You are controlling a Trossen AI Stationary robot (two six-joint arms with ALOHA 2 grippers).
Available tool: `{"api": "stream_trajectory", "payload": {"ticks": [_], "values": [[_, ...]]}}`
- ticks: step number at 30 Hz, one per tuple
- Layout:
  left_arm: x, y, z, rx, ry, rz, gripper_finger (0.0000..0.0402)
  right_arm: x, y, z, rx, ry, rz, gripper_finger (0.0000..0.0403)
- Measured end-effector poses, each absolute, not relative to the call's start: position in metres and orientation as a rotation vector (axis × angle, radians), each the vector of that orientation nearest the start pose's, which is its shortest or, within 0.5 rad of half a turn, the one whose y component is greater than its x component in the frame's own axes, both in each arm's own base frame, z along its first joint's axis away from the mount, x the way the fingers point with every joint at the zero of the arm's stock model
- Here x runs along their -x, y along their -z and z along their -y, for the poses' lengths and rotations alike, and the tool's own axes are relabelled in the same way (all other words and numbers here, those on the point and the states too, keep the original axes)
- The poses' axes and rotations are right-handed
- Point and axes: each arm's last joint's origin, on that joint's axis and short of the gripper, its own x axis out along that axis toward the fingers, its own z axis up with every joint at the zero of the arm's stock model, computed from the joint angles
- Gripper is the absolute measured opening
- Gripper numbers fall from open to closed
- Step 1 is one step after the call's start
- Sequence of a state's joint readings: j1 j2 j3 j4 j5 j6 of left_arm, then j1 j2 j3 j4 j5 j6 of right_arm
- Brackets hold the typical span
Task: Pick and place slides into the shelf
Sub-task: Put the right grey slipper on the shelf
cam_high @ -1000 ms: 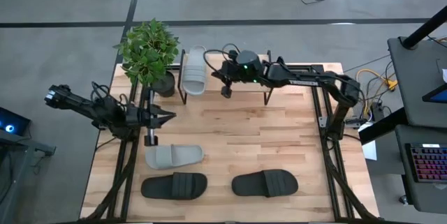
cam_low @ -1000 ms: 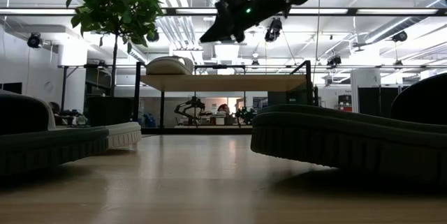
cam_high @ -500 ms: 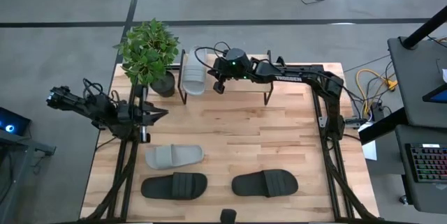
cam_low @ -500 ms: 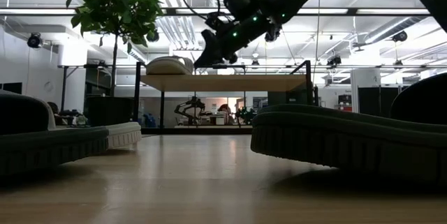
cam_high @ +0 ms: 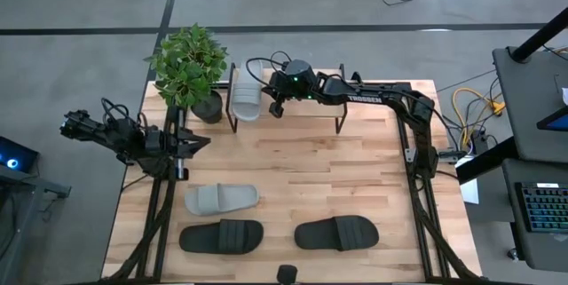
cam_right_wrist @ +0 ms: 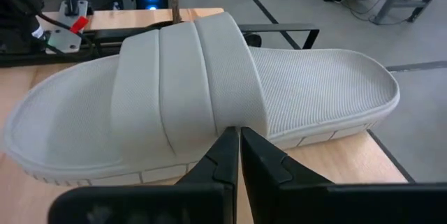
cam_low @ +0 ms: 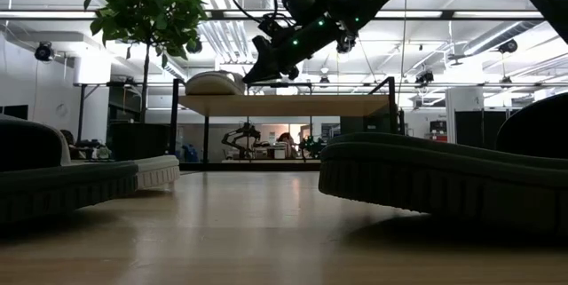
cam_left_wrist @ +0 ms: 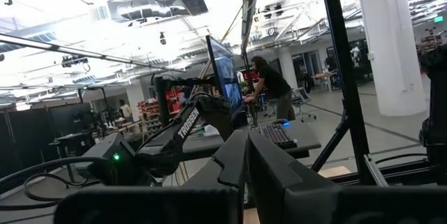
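Observation:
One light grey slide (cam_high: 246,92) lies sole-down on the left end of the shelf (cam_high: 311,118), and fills the right wrist view (cam_right_wrist: 202,91). My right gripper (cam_high: 273,107) is shut and stands at that slide's right side, above the shelf board (cam_low: 284,105). A second grey slide (cam_high: 221,200) and two black slides (cam_high: 221,236) (cam_high: 336,233) lie flat on the table near its near edge. My left gripper (cam_high: 202,142) is shut, waits at the table's left edge and holds nothing. My right gripper's shut fingertips (cam_right_wrist: 241,144) stand against the grey slide's side where the strap (cam_right_wrist: 230,116) meets the sole, on the side facing the table's right. They come from the table's right, slanting down. The slide lies flat on the shelf board.
A potted plant (cam_high: 188,67) stands at the table's far left corner, right beside the shelf's left end. The shelf's black legs (cam_high: 338,127) stand on the table. Bare wood lies between the shelf and the three slides near the front.
My right gripper has moved toward the table's left and down, along the shelf toward the grey slide on it, and now stands at the slide's side. My left gripper has drawn back a little toward the table's left edge.

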State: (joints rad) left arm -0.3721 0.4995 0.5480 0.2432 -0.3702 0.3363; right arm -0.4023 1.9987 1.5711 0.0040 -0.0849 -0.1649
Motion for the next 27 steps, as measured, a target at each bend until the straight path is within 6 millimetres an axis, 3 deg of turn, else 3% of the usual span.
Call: {"api": "stream_trajectory", "payload": {"ticks": [20, 27], "values": [[-0.118, -0.328, 0.035, -0.231, -0.044, 0.264, 0.0000, -0.431, -0.258, 0.177, 0.022, 0.212, -0.415, 0.0008], [-0.118, -0.328, 0.035, -0.232, -0.043, 0.260, 0.0000, -0.422, -0.257, 0.197, 0.025, 0.325, -0.435, 0.0008]]}}
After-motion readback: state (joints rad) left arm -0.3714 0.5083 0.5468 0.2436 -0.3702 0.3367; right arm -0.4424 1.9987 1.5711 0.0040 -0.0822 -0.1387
